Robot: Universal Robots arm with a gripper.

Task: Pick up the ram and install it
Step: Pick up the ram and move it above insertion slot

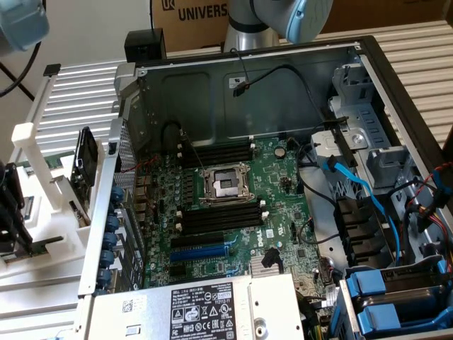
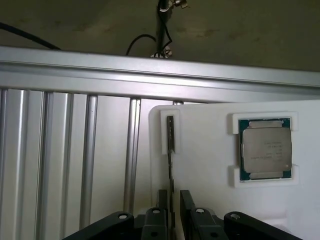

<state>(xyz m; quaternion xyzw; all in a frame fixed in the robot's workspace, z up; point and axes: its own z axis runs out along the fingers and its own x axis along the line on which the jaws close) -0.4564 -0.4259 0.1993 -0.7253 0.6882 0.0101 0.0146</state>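
- The ram (image 2: 170, 135) is seen edge-on: a long, thin dark strip standing on its long edge in a narrow slot of the white holder (image 2: 205, 170).
- One end lies in the slot's far pocket. The other part passes between the fingers (image 2: 186, 200) of the gripper (image 2: 173, 195) (one finger on each side).
- The gripper stands open astride the ram, with a gap showing beside the strip.
- The silver processor chip (image 2: 265, 147) sits in its own pocket, well apart from the ram.
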